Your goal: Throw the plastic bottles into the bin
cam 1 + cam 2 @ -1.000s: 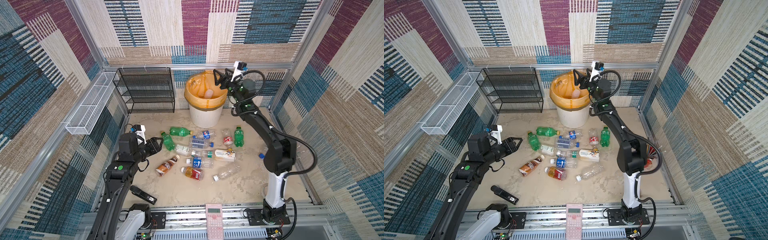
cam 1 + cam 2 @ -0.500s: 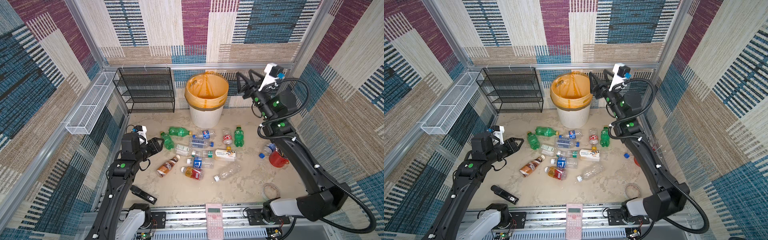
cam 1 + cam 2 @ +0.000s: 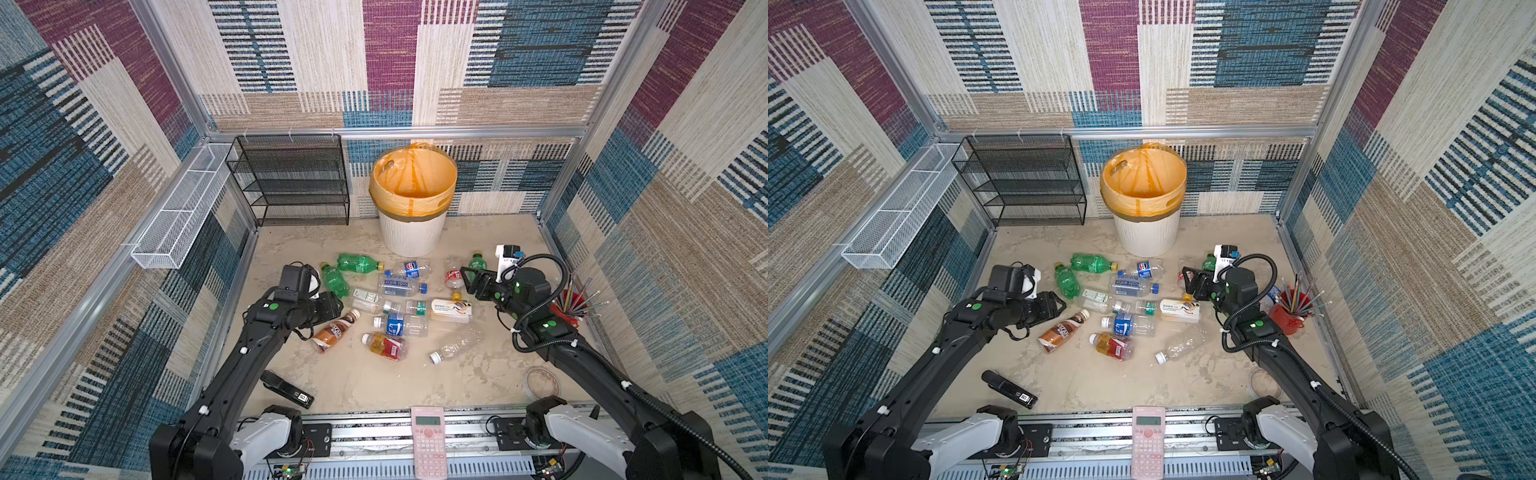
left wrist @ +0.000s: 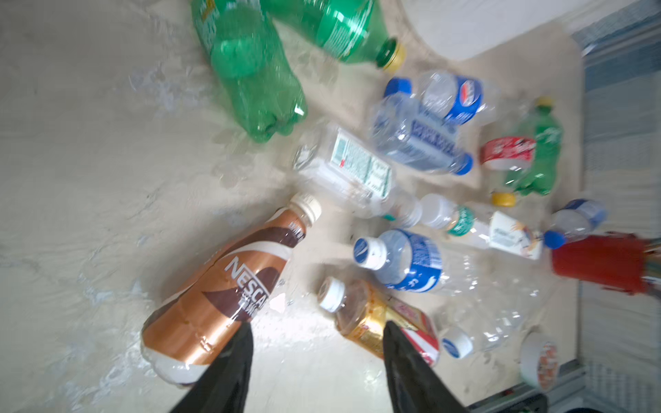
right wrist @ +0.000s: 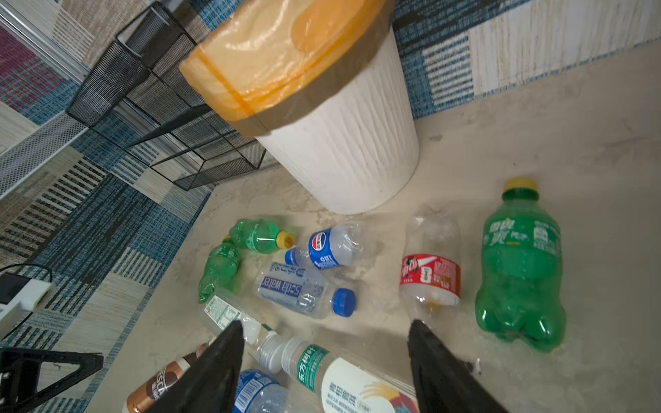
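three green bottles [image 3: 359, 262], one brown bottle [image 3: 332, 332], one bin [image 3: 411, 232].

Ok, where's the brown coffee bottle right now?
The brown coffee bottle lies on its side left of centre in both top views, close by the left gripper, with the amber bottle to its right.

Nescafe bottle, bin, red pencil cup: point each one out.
Nescafe bottle [image 4: 225, 289]: left wrist view, on its brown label.
bin [image 3: 411, 232]: in a top view, on its white ribbed wall.
red pencil cup [image 3: 1286, 319]: in a top view, on its red side.
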Controlling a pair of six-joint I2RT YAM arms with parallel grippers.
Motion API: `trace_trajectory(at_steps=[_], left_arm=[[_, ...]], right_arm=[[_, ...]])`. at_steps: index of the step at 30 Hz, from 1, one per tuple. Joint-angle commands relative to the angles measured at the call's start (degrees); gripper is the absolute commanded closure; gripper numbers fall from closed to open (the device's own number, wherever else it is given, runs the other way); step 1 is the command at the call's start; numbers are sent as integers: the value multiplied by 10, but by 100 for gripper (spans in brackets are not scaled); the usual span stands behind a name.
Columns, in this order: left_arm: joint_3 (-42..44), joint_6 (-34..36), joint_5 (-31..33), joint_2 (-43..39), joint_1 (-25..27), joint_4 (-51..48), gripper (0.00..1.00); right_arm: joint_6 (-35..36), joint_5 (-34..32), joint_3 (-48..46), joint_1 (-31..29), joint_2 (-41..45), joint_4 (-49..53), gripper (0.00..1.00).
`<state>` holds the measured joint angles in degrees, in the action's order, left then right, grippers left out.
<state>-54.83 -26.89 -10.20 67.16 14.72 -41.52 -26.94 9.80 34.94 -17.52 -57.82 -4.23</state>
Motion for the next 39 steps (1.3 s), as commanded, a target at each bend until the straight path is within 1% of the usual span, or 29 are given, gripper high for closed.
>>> trace_trajectory(at_steps=[1, 4, 7, 10, 14, 18, 25, 33, 36, 39], left_arm=[[-37, 58, 95, 53, 36, -73, 37], [-77, 91, 144, 97, 66, -102, 32], [-115, 134, 178, 138, 84, -130, 29], [-143, 181, 205, 185, 94, -162, 29], [-156, 233, 225, 249, 95, -183, 29], [-157, 266, 218, 292, 95, -182, 29], [-133, 304, 162, 313, 96, -151, 29], [-142, 315, 155, 375, 96, -163, 40], [-144, 317, 154, 372, 96, -169, 47], [-153, 317, 150, 359, 99, -184, 57]], right_arm=[[-15, 24, -20, -1, 12, 6, 26], [-15, 34, -40, -1, 23, 11, 26], [-15, 43, -54, -1, 30, 14, 26], [-15, 51, -72, -1, 40, 7, 26], [-17, 54, -86, -2, 50, 1, 26], [-16, 54, -95, -2, 55, 0, 26], [-12, 52, -103, -2, 64, -1, 26], [-17, 55, -117, -2, 62, -20, 26], [-13, 53, -118, -2, 64, -19, 26], [-8, 46, -116, -2, 68, -17, 26]])
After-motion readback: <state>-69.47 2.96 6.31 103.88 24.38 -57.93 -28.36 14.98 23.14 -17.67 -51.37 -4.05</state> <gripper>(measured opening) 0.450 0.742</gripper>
